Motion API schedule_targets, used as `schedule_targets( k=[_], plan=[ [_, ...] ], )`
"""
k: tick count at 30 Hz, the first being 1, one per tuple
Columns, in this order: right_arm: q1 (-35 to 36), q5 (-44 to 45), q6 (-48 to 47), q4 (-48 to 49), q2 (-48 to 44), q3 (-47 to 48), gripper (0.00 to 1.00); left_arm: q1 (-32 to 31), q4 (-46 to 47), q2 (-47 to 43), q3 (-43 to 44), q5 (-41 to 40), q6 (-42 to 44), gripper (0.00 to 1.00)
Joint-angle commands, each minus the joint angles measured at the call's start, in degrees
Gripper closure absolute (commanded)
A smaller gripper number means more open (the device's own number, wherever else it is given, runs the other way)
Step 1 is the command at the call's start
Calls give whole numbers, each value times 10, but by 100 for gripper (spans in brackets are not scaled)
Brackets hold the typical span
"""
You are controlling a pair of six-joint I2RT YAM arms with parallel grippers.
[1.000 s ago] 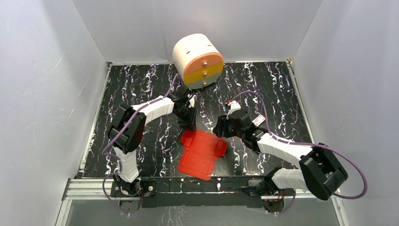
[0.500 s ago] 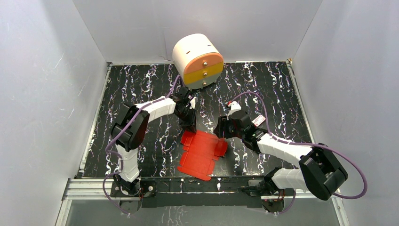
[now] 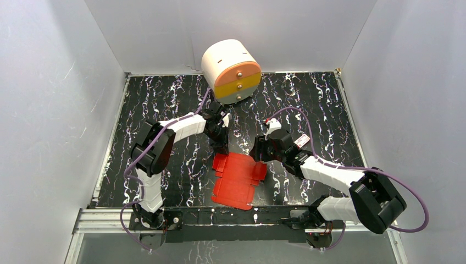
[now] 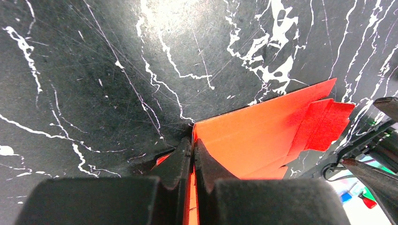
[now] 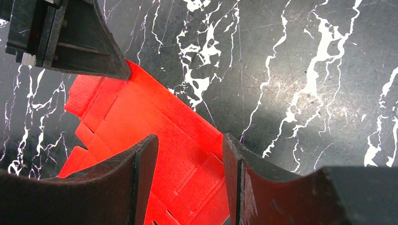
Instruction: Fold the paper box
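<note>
Box position: the red paper box [image 3: 236,181], an unfolded flapped sheet, lies on the black marbled table [image 3: 165,99] at lower centre of the overhead frame, long axis running top to bottom. Left gripper [image 4: 193,145] is clamped on its upper-left corner. Right gripper [image 5: 187,173], jaws parted and holding nothing, stands astride the upper-right edge.

One red paper box [image 3: 237,180], a flat flapped sheet, lies by the near edge of the table [image 3: 324,104]. One round drawer unit [image 3: 231,70] stands at the far edge, with seemingly three knobs [image 3: 239,84]. Two grippers: left gripper [image 3: 222,149] and right gripper [image 3: 258,157].
</note>
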Motion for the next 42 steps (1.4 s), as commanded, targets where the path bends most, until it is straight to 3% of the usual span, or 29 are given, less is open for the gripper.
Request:
schedule_targets(
  k=[1, 15, 27, 42],
  plan=[
    [1, 10, -7, 0, -17, 6, 38, -2, -8, -49, -3, -19, 15, 100],
    [-39, -33, 7, 0, -38, 10, 34, -2, 13, -217, -80, -124, 76, 100],
    [-110, -196, 86, 158, -19, -28, 35, -2, 84, -313, -141, -141, 60, 100],
    [-131, -283, 115, 288, 30, -57, 44, -2, 109, -341, -161, -134, 41, 100]
  ],
)
